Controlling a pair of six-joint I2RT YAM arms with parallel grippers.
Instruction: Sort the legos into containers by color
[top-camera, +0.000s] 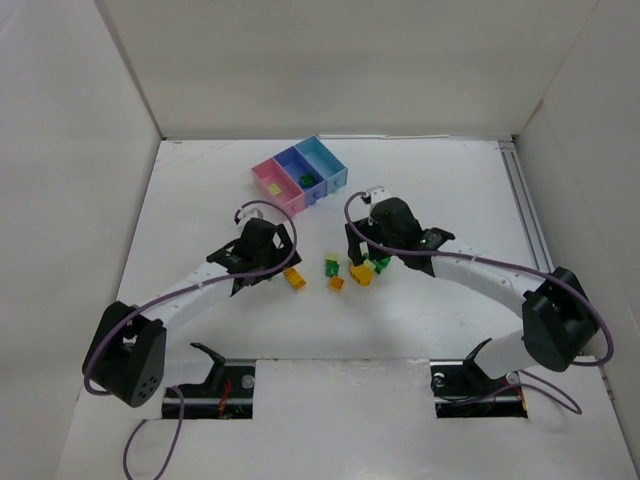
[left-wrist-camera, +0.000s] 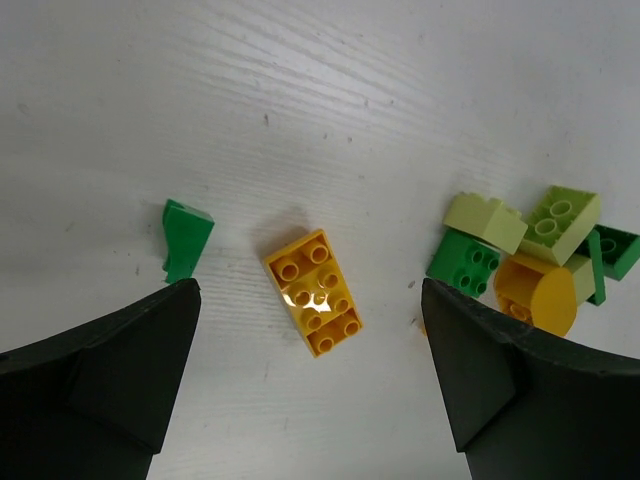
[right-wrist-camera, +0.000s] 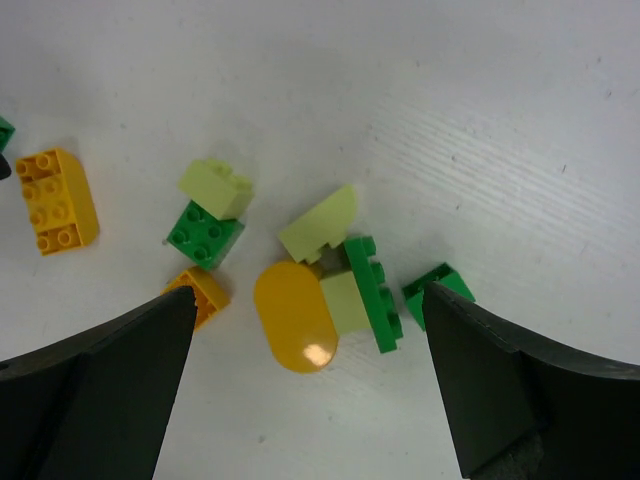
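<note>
- Left claw (left-wrist-camera: 310, 292) apart, straddling orange-yellow rectangular plastic lego brick (left-wrist-camera: 312, 290) on white worktop (left-wrist-camera: 300, 100).
- Right claw (right-wrist-camera: 308, 293) apart over green, pale and orange lego cluster (right-wrist-camera: 345, 285) near that brick.
- Pink, purple, blue translucent bins (top-camera: 338, 182) well apart from brick.

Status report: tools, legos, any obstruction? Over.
Left tool open, over orange-yellow brick. Right tool open, over mixed pile. Pink bin and purple-blue bin hold legos; rest loose. Nothing blocking.

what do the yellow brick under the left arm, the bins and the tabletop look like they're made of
Yellow brick: hard moulded plastic, glossy; a light glare sits on its studs. Bins: thin tinted plastic, seemingly translucent. Tabletop: white with faint grain lines, perhaps painted wood or laminate.
</note>
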